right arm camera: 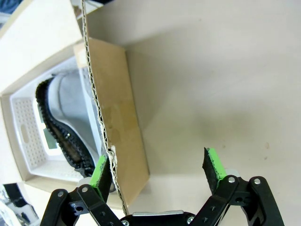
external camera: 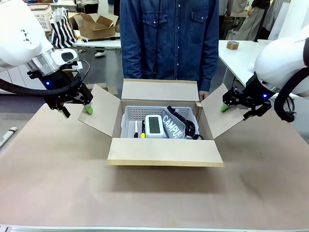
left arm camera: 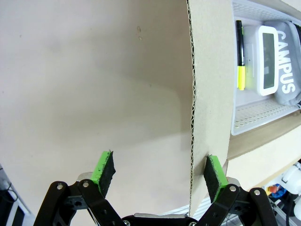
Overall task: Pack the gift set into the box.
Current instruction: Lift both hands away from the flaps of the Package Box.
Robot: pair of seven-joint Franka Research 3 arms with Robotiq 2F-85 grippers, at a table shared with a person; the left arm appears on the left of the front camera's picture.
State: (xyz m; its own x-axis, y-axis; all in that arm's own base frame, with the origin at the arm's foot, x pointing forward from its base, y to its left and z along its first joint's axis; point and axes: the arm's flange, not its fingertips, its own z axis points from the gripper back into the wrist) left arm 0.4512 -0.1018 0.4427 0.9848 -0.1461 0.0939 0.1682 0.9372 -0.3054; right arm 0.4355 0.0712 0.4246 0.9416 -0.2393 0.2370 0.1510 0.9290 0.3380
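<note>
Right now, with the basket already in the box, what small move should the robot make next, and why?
Probably shut both pincers on the side flaps. The basket sits inside the box, whose flaps stand open; the left pincer straddles the left flap's edge and the right pincer the right flap's edge, both open.

**Lighting and picture quality, three views**

Illumination: bright, even and diffuse, from overhead; no hard-edged shadows.

Front view: sharp across the foreground. The large brown corrugated cardboard carton [external camera: 164, 152] throws a faint soft shadow forward onto the brown paper-covered desk [external camera: 58, 183]. The white left arm shell [external camera: 19, 29] is close to blown out.

Left wrist view: a broad soft shadow lies beside the carton flap, whose edge is bowed by the wide lens. The white screened gadget [left arm camera: 268, 59] looks slightly washed.

Right wrist view: a similar dim patch beside the flap; straight lines curve towards the corners.
</note>
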